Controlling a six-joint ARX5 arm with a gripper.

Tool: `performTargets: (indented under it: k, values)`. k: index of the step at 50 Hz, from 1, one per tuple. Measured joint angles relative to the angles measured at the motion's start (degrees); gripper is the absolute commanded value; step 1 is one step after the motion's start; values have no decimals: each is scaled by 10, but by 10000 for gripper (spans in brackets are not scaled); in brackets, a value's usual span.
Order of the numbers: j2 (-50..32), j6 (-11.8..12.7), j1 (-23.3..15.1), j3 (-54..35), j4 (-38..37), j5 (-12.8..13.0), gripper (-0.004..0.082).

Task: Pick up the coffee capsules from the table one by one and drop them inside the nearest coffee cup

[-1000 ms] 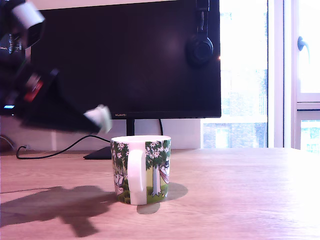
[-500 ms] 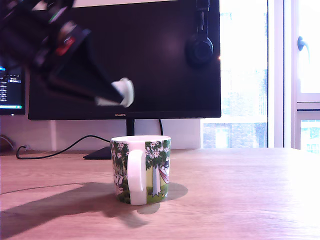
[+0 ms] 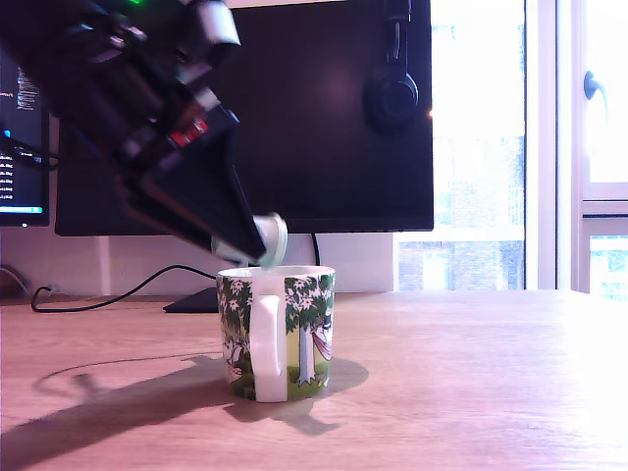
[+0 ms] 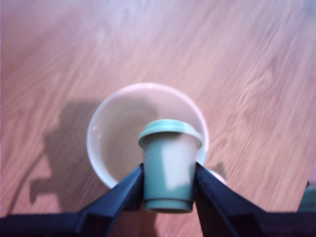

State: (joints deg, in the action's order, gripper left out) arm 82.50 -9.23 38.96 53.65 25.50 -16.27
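Overhead, the claw (image 4: pixel 168 183) pinches a tapered grey capsule (image 4: pixel 169 165) — above the round glossy mug (image 4: pixel 98 148)

We see strong daylight from the blown-out bright window (image 3: pixel 481 137) on the exterior view's right, leaving glare on the light wood-grain desk (image 3: pixel 510 383) below it. Long soft shadows fall across the desk. The wrist view looks soft and pink-tinted.
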Motion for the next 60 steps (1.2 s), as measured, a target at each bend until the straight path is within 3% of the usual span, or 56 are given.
performTargets:
  k: [10, 32, 35, 39, 42, 60]
  values:
    - [21, -3, 1, 37, 29, 17, 143]
    - [32, -5, 3, 40, 36, 18, 154]
    - [32, -5, 3, 40, 35, 18, 266]
    - [32, -5, 3, 40, 31, 18, 620]
    - [32, -5, 3, 40, 31, 18, 799]
    - [32, -5, 3, 40, 32, 18, 747]
